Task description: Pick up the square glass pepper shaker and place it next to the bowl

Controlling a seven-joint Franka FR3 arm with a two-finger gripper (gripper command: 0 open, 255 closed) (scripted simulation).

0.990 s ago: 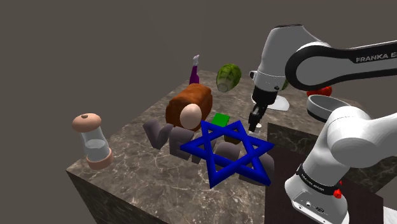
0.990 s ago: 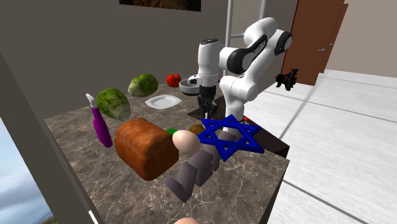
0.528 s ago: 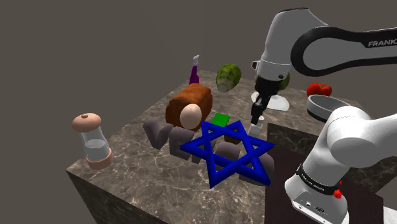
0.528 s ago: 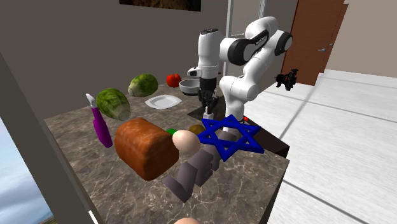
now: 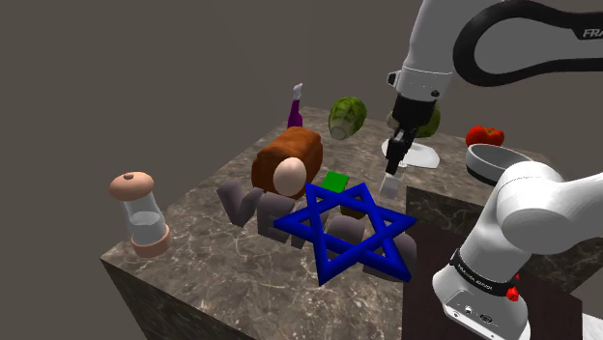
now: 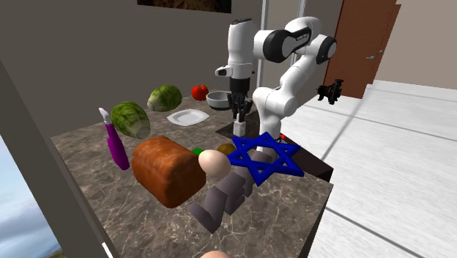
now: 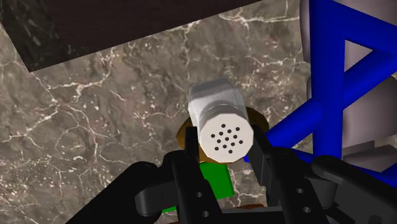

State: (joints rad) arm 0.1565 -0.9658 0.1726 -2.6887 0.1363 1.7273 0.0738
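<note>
- On the dark marbled worktop [image 5: 222,280], many things stand crowded together, and the robot's stand sits at its near right.
- Above the worktop's right side, the white arm [image 5: 437,48] points straight down.
- At the near middle, a blue six-pointed star frame [image 5: 343,232] lies over some grey blocky shapes.
- Just beyond the star, to its left, sits a brown bread loaf [image 5: 290,155].
- At the far right stands the grey bowl [image 5: 495,160], with a red tomato [image 5: 485,134] just behind it.
- Below the arm, the jaws pinch the pepper shaker [image 5: 389,184], a pale square-sided piece, with the black fingers [image 7: 270,172] pressed against its two sides.
- The shaker hangs clear of the worktop, just right of the star's far point and left of the bowl, apart from it.
- In the wrist view, its round perforated cap faces the camera, and a green block [image 7: 213,181] lies beneath.
</note>
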